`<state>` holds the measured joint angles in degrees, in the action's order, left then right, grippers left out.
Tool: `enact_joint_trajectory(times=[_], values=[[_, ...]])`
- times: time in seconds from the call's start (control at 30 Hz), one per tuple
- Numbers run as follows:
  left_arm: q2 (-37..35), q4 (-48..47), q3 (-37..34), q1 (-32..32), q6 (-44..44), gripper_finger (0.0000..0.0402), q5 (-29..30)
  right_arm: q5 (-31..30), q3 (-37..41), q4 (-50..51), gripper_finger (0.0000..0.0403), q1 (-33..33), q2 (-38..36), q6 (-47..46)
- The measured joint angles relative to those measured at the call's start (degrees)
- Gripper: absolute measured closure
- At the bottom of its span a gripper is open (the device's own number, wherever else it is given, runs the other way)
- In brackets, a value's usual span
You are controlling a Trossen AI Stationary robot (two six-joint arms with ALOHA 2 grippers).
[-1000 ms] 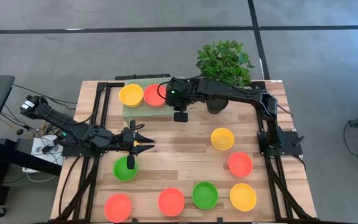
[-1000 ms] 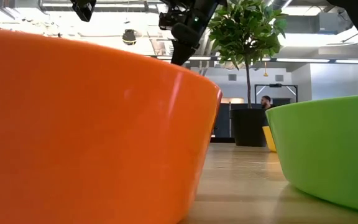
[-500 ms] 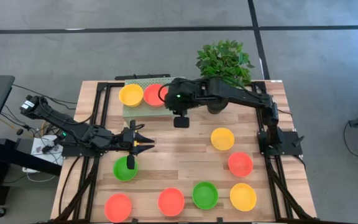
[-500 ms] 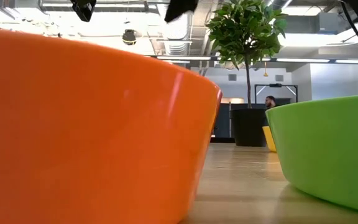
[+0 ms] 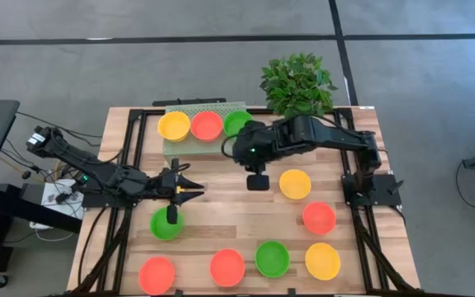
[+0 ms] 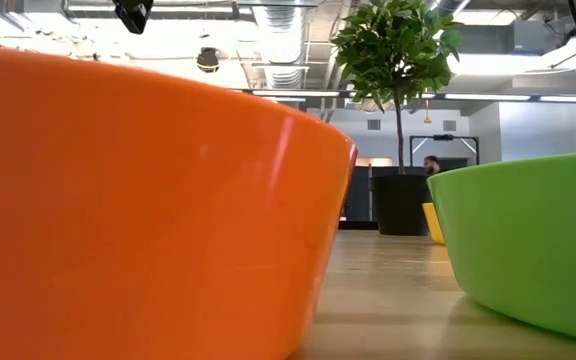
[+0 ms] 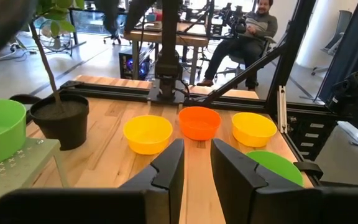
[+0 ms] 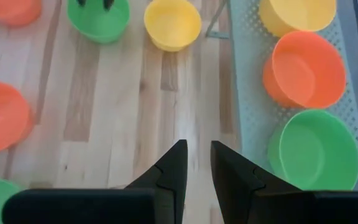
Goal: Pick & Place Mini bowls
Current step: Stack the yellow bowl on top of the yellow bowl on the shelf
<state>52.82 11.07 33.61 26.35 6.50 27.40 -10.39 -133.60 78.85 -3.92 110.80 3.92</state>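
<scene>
The wooden table stands on a grey floor, with a potted plant at its far edge and a pale green perforated rack beside the plant. Three mini bowls sit in a row on the rack: a yellow bowl, a red bowl and a green bowl.

The right gripper hangs over bare wood just in front of the rack, near the green bowl there, and next to the yellow bowl on the table. In the right wrist view its two fingers stand close together with only a narrow gap, and nothing is between them.

The left gripper rests at the left side of the table, just above the green bowl at the left. Its fingers are also nearly closed and hold nothing.

The other bowls lie on the wood, well apart: a red bowl at the right, a yellow bowl at the near right, a green bowl at the near edge, and two red bowls at the near left and.

In the left wrist view a person sits in the room beyond the table.
</scene>
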Motion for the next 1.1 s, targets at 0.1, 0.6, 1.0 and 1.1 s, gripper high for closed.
enact_joint_trajectory(times=[0.1,0.6,1.0,1.1], values=[[-2.18,-2.3,0.0,0.85,0.2,0.0321,0.0,0.02,2.63,-1.31,0.0338,-0.95,-0.16,-0.14],[-17.4,-7.18,-9.61,2.84,6.16,0.0321,3.04,10.51,56.32,-41.87,0.0338,-2.92,-25.49,-6.58],[-17.09,-6.83,-11.28,2.81,5.99,0.0321,3.02,10.4,95.1,-92.09,0.0338,-3.95,-39.31,-8.53],[-17.1,-6.65,-11.26,2.81,5.97,0.0321,3.02,10.38,95.56,-92.6,0.0338,-3.28,-39.19,-10.98]])
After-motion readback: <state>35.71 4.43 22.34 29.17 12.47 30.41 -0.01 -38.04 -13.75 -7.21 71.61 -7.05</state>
